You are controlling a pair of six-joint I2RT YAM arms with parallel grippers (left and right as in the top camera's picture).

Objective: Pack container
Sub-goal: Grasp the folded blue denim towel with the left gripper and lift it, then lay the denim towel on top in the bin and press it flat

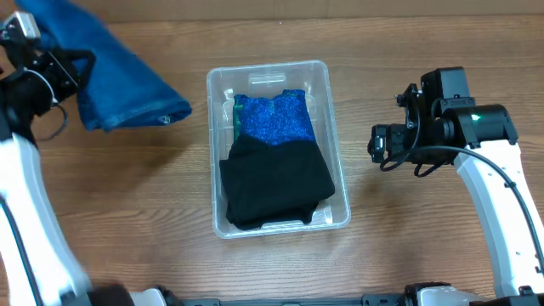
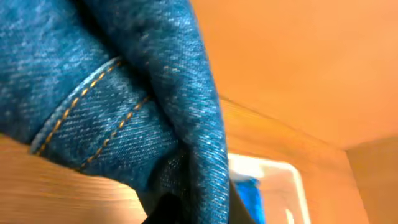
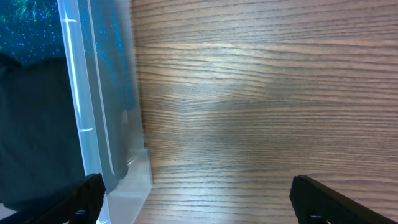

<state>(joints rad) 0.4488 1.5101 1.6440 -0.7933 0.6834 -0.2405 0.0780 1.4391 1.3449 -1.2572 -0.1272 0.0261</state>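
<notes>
At the far-left corner of the desk [image 1: 382, 246], the left claw [image 1: 70, 68] carries a denim garment [image 1: 119, 81]. The cloth covers the left half of the left wrist view and hides the fingers, but it drapes from the claw, so I judge the claw clamped on it. The loose end of the denim trails toward the middle of the desk and stops just short of the container [image 1: 314, 76].

The container sits in the middle of the desk, its long axis running from the far edge to the near edge. Inside, a sparkly blue cloth [image 1: 274, 119] lies in the far half. A black cloth [image 1: 274, 183] overlaps it and fills the near half.

From the left claw, the container lies to the right and a little toward the near edge. The coming move looks like a carry in that direction, followed by a drop onto the packed cloths, with the denim laid along the long axis.

Toward the right edge, the right claw [image 1: 378, 146] hangs just beside the container's right wall. Its fingers are spread wide and hold nothing. It is the nearer arm, but the left one holds the load.
</notes>
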